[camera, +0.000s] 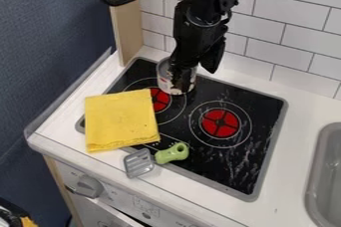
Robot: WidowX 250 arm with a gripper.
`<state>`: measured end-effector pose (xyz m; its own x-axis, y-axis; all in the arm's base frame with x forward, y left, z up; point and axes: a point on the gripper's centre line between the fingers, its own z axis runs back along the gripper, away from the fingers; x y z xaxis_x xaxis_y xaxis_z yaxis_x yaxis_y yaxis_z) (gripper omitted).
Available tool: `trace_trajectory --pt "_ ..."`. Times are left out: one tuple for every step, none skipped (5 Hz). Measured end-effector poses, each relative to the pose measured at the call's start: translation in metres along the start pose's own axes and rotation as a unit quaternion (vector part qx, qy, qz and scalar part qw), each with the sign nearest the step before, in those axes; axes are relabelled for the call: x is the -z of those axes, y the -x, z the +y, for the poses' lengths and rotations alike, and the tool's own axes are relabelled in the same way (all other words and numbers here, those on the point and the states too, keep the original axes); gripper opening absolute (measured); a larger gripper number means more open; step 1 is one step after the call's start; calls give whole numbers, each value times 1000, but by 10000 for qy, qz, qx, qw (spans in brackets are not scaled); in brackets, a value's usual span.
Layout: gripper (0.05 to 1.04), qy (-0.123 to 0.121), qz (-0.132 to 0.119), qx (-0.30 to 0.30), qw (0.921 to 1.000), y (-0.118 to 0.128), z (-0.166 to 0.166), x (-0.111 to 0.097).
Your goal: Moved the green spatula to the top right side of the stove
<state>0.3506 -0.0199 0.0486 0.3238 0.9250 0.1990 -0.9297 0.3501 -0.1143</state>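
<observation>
the green spatula (173,153) lies at the stove's (269,129) front edge, its handle on the black top and its grey head past the rim, over the bench (206,208). the step in hand, i judge, is to get hold of it. best to come down over the thick handle, line the fingers up across it, and close near the middle so the head doesn't swing. the yellow cloth (120,120) is just beside, so keep its corner out of the grip. then lift before travelling, pass over the right-hand burner (220,123), and lower it flat near the far right corner.

the gripper (196,80) is at the can (163,78) towards the far left corner, fingers wide apart by the look of it; raise it straight first, or the can may tip.

the can has a printed label and the knob (88,186) panel small marks; i can make out no words on either.
</observation>
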Motion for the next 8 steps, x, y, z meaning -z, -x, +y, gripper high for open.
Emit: trace_trajectory --pt "999 -150 103 -75 9998 5 6 12" --pt "999 -224 564 -951 9936 22 27 18" --pt "999 1 743 -2062 9757 25 48 3" --pt "999 -188 445 -3063 9507 29 73 1" --pt "999 -139 65 -3526 9356 35 80 6" --pt "999 -243 -159 -3735 9272 43 82 10" --pt "999 -316 -56 -3952 9181 50 83 19" --pt "999 -568 -30 -3986 9154 55 86 33"
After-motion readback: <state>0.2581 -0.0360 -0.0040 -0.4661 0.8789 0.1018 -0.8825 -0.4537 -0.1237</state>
